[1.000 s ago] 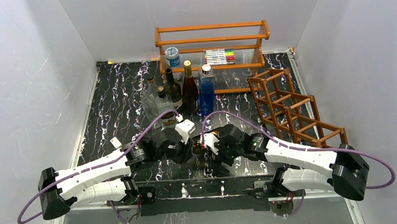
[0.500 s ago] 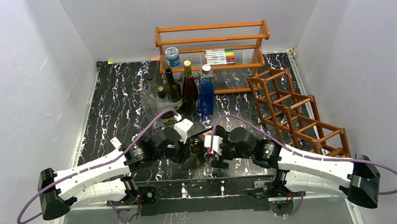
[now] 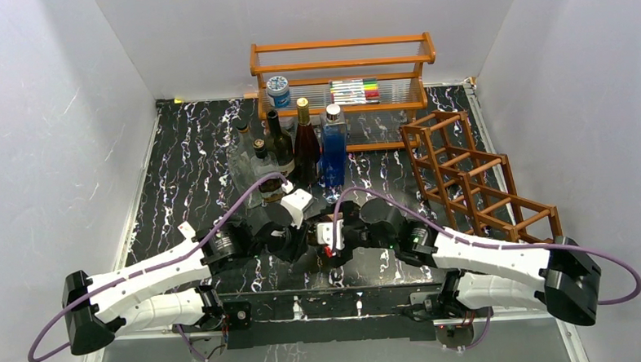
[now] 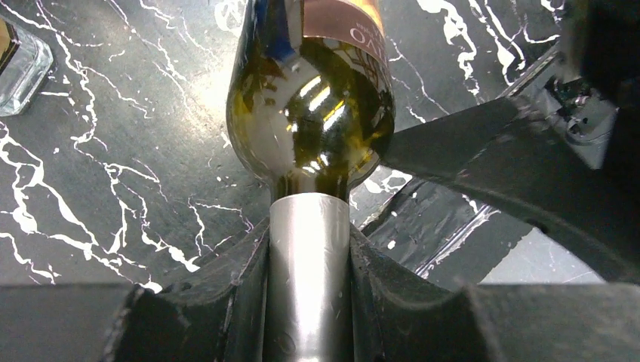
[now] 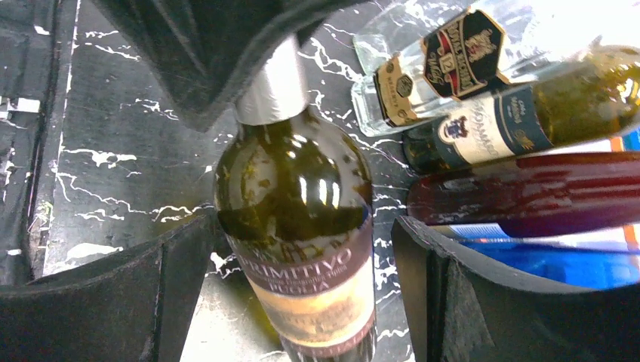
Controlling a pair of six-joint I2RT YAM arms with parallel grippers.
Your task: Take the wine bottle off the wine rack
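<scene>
Noted left hand (image 4: 309, 260) clamped on the silver foil neck of the wine bottle (image 4: 313, 113), with fingers (image 4: 226, 302) pressed to both sides of the foil. Placed by the top view near the middle of the table (image 3: 186, 170), toward its near edge. Found bottle off the wine rack (image 3: 480, 178) and well apart from it, between the two hands. Long axis in line with the left fingers, with neck toward left hand, label and base toward right hand. Cannot tell whether base touches table. Logged a group of standing bottles (image 3: 299, 145) just behind. Noted right hand (image 5: 302, 294) spread wide, fingers (image 5: 468, 302) flanking the lower body of the bottle, with a sliver of table visible between glass and the right-side finger. Farthest right, rack set along the table's right side, running from far to near.
</scene>
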